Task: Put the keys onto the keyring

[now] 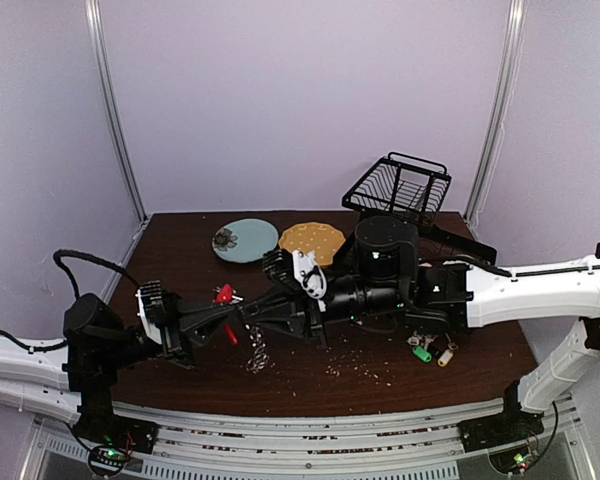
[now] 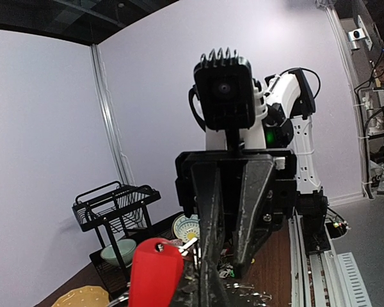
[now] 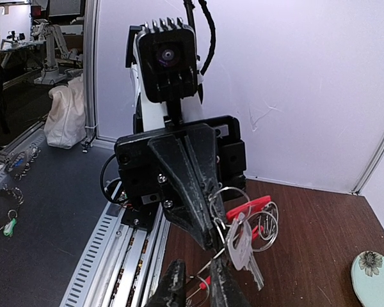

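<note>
Gripping the keys (image 1: 257, 352) in closed left jaws, right jaws pinching the keyring (image 3: 242, 246).

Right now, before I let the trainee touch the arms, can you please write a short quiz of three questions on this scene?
1. True or false: the left gripper stands wide open.
2. What stands at the far right corner of the dark brown wooden table? A) a black wire rack; B) a white ceramic bowl; C) a cardboard box.
3. Fill in: in the top view, the round blue-grey plate lies to the ___ of the round yellow dotted mat.

Key: 1 false, it is shut, with the small silver key with a red plastic tag hanging at its tips. 2 A. 3 left.
</note>
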